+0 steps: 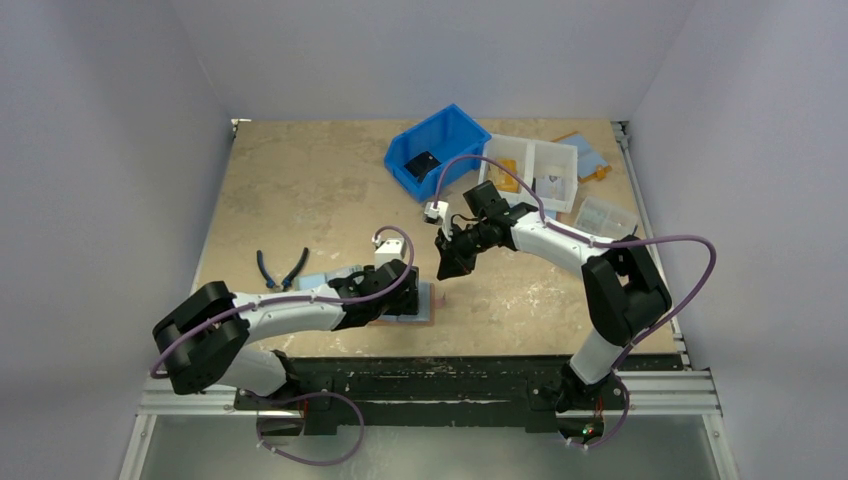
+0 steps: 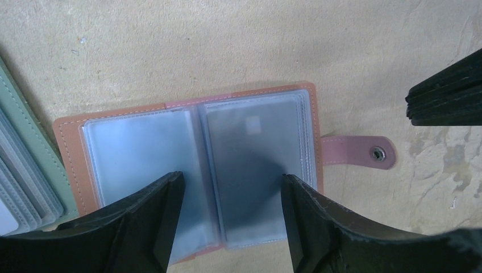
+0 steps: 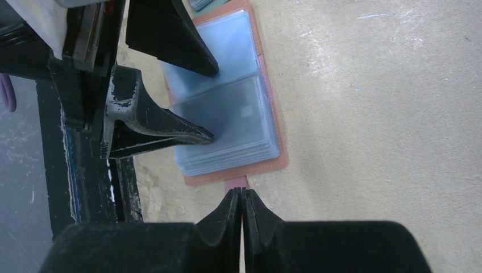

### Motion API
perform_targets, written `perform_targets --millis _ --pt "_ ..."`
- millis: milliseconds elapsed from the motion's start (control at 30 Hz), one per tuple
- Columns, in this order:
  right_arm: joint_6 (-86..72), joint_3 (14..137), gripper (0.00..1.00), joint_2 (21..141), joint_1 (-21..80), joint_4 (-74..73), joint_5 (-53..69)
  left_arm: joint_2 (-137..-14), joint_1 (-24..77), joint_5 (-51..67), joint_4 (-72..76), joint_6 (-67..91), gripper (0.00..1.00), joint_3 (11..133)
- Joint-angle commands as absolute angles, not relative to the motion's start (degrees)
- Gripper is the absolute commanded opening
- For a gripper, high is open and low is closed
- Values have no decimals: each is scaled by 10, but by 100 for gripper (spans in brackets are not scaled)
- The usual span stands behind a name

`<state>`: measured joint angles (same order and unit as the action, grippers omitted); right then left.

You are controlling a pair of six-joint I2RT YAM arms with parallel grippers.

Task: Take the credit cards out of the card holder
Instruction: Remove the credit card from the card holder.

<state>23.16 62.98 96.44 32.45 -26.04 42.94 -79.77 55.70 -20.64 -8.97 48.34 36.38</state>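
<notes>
Near the front edge of the table [image 1: 300,180], the card holder [image 2: 193,148] is being shown lying open, its clear sleeves being straddled by the spread left gripper [image 2: 231,179], with nothing grasped. One grey card [image 2: 250,142] is being shown inside a sleeve. The right gripper [image 3: 242,193] is being held clenched, empty, by the snap tab [image 2: 358,151]. One green folder [image 2: 23,142] is lying just beside, one pair of pliers [image 1: 281,270] nearby. One dark item [image 1: 424,163] is being held in one blue bin [image 1: 455,130].

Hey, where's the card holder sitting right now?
In the top view the card holder lies open near the middle of the table's front edge, under the left claw, with the pliers farther left.
</notes>
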Motion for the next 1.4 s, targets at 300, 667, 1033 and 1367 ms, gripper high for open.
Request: perform_targets --millis 300,667,1033,1367 --pt "228 631 11 970 325 -249 425 -800 562 -256 -106 502 25 341" --pt "233 631 11 969 325 -256 414 -663 548 -268 -108 548 34 273" --pt "232 630 11 967 325 -258 414 -592 512 -358 -258 567 35 275" --pt "235 632 11 969 325 -263 419 -392 514 -156 -55 466 69 228"
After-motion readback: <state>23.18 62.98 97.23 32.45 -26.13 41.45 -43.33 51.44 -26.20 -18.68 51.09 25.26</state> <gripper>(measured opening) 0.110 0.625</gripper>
